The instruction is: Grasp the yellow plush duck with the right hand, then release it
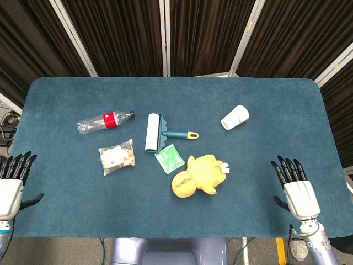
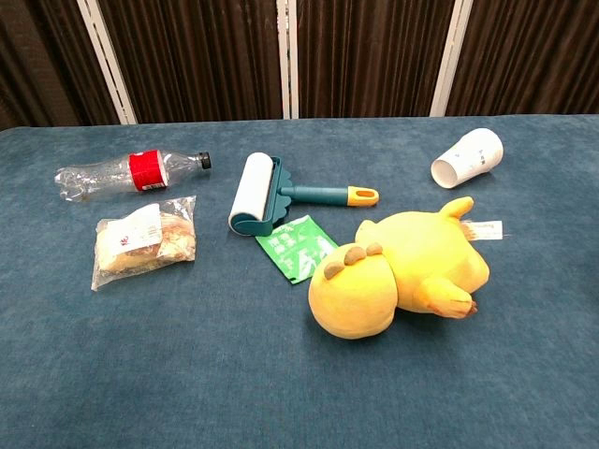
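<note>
The blue felt-covered table (image 1: 66, 210) spreads before me. The yellow plush duck (image 1: 199, 175) lies near its middle, just right of a green foil sachet (image 1: 169, 159). My right hand (image 1: 295, 190) and left hand (image 1: 12, 182) rest at opposite near edges, fingers apart, holding nothing.

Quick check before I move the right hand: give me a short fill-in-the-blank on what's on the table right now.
1. The yellow plush duck lies on the table, held by ____ hand.
2. The paper cup lies on its ____.
3. The lint roller has a handle tipped in ____.
4. The right hand rests near the table edge, its fingers ____ and holding nothing.

Missing words: neither; side; yellow; apart
</note>
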`<state>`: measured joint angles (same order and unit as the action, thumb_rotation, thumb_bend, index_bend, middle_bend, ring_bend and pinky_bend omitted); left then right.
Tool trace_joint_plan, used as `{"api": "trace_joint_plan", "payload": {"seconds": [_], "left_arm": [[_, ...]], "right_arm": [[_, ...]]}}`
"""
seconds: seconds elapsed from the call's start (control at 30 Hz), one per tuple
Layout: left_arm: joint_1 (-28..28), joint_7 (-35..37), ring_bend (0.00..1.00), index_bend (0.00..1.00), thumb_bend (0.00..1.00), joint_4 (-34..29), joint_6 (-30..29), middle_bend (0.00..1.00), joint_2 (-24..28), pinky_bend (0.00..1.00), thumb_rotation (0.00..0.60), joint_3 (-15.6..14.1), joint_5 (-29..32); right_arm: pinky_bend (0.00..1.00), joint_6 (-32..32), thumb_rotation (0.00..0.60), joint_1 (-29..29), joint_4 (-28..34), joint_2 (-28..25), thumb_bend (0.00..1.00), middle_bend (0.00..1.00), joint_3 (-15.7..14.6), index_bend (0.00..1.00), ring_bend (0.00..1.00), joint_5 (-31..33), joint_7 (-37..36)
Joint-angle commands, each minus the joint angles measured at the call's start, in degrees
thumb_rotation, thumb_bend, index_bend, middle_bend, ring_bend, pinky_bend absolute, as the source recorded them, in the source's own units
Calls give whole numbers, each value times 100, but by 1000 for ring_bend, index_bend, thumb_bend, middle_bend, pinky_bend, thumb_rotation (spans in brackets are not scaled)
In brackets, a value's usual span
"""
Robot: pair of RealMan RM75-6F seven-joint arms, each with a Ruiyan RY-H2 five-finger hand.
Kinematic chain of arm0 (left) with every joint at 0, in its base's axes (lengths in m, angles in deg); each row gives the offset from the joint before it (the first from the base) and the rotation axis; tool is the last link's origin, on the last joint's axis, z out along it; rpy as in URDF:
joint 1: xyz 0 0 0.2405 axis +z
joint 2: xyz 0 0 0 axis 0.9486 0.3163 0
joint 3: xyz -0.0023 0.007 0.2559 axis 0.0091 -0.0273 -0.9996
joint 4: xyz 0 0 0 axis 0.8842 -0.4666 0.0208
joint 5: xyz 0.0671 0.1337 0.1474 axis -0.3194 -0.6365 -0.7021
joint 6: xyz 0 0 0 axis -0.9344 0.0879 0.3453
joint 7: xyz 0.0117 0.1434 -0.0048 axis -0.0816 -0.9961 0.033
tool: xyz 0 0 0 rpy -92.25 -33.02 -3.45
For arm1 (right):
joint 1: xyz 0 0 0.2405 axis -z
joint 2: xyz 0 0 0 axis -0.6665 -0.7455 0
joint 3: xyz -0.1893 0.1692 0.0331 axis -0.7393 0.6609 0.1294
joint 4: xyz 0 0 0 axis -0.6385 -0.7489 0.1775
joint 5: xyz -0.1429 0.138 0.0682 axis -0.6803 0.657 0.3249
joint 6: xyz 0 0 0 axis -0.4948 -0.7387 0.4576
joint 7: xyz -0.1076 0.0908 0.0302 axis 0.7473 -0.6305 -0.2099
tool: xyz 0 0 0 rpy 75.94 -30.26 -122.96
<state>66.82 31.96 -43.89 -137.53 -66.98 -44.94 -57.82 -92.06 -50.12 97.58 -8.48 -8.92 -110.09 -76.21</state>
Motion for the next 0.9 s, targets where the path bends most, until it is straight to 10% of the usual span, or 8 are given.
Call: {"api": "trace_joint_plan", "payload": {"seconds": [0.03,0.73,0.9], "left_arm": [[2,0,0,0,103,1,-3,0,-2,0,600,-1,-3],[-28,21,0,0,103,36,54,0,-10,0,600,23,44],[-17,1,0,0,103,7,27,0,-9,0,600,37,61]], "right_arm": [[0,3,600,0,0,0,330,0,1,0,0,3,-2],[0,92,600,-42,1,16,331,0,1,0,0,23,-54],[0,234,600,-157,-76,19,465,0,-30,0,0,-73,-244]]}}
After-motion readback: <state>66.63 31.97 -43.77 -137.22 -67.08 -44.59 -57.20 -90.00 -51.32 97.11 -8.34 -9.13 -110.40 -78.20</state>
